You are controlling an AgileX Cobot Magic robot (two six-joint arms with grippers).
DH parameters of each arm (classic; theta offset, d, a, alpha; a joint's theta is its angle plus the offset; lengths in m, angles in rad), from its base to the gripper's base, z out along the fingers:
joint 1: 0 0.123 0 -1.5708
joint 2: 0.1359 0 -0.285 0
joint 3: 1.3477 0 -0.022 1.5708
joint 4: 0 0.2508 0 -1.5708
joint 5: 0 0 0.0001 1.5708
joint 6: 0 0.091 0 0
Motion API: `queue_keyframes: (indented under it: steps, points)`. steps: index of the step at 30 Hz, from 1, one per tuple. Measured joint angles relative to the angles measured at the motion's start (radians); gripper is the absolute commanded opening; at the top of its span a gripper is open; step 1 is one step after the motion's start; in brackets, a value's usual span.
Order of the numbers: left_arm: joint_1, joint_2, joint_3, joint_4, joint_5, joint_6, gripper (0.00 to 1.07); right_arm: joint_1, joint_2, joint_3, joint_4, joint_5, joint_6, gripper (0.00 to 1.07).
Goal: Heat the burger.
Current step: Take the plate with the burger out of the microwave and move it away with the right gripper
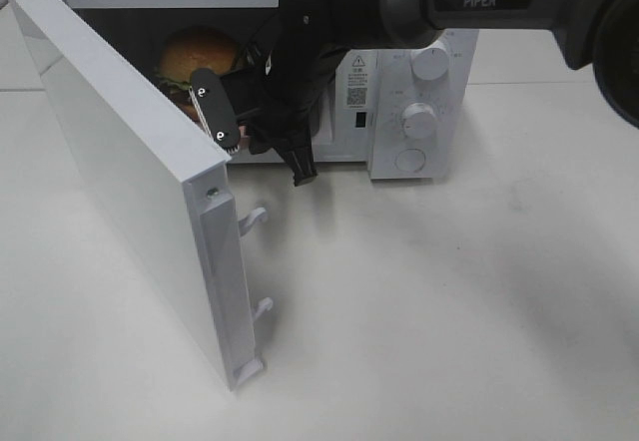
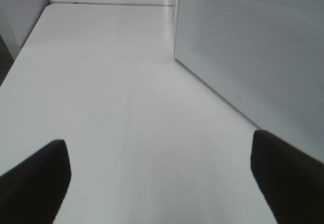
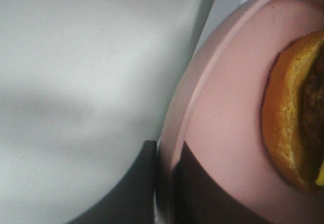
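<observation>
White tabletop (image 1: 449, 291) surrounds my open microwave (image 1: 419, 72); inside, the burger (image 1: 195, 57) sits upright, glossy bun dome up. Right gripper (image 3: 164, 183) pinches the pink plate (image 3: 223, 112) rim; left gripper (image 2: 159, 183) gapes, empty.

The white letters "PiPER" are showing on the dark grey tubular arm link (image 1: 499, 2) at about one o'clock in the high view. A small white sticker (image 1: 356, 79) on the white boxy microwave's control panel (image 1: 419, 112) is carrying a warning triangle and a square code with print too small to read. Tiny marks are ringing the two round white dials, also unreadable.
</observation>
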Motion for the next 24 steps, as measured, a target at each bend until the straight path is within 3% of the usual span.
queue_keyframes:
  steps: [9,24]
  points:
    - [0.000,0.000,0.000,0.000,0.000,0.000,0.88,-0.018,-0.103,0.162,0.130,-0.088,-0.223,0.00]
    - [0.000,0.000,0.000,0.000,0.000,0.000,0.88,-0.028,-0.249,0.359,0.149,-0.157,-0.301,0.00]
